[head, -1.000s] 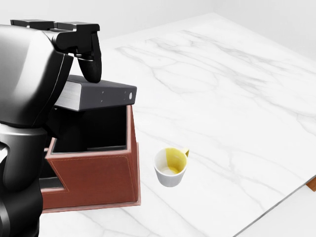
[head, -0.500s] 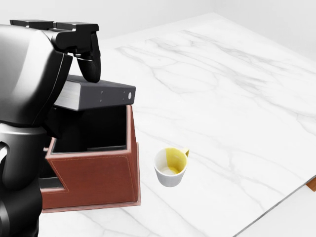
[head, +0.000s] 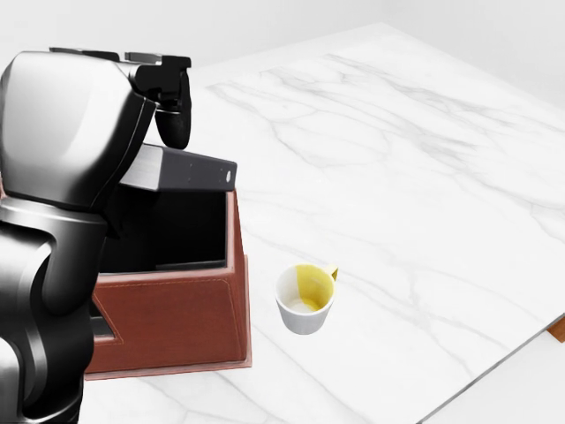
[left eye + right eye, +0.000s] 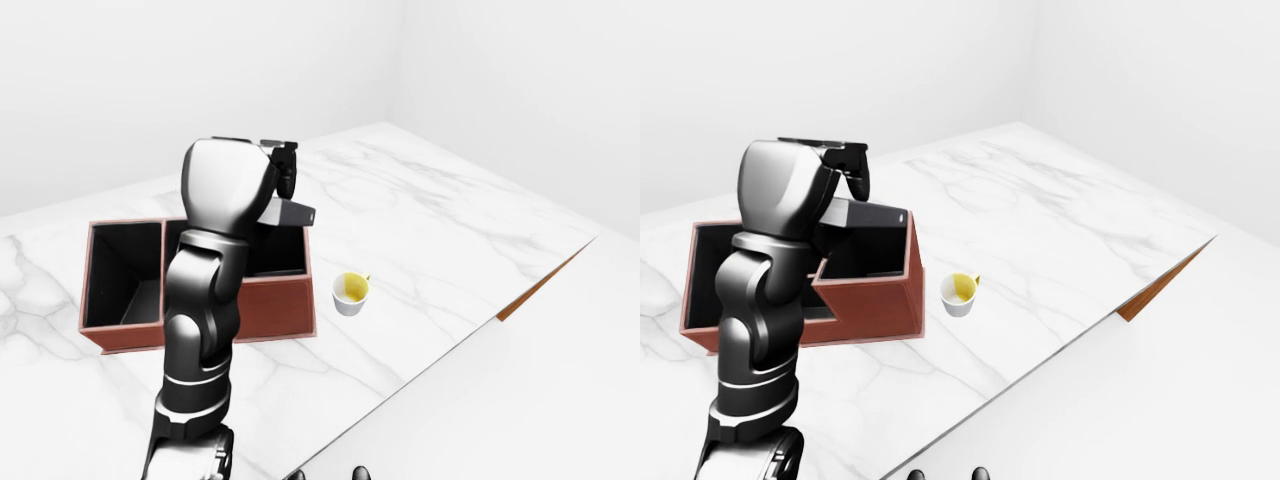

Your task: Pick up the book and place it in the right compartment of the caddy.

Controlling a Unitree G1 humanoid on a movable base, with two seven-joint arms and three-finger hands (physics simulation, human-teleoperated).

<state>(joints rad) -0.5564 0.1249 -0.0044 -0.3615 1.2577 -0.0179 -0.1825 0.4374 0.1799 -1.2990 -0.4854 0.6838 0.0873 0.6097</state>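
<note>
The left hand (image 3: 168, 93) grips the book (image 3: 190, 170), its dark fingers (image 3: 177, 124) curled over the top cover, and holds it tilted just above the right compartment of the caddy (image 3: 168, 318). The book's free corner reaches past the hand toward the caddy's right wall and sits about level with the rim.

The main risk is that corner. If the hand lowers as it stands, the corner may catch on the right wall and the book could bridge the rim instead of dropping inside, or tip out toward the cup (image 3: 305, 300), which stands on the marble table (image 3: 397, 159) just beyond that wall, below and to the right of the hand. A release at this tilt could also let the book slide off the fingers unevenly.

The head view shows the grip and the corner closely, but the forearm hides most of the caddy. The left-eye view reveals the left compartment (image 4: 120, 275) on the far side of the arm from the hand, and the divider. The right hand probably shows only as dark fingertips at the bottom edge; its state cannot be told.
</note>
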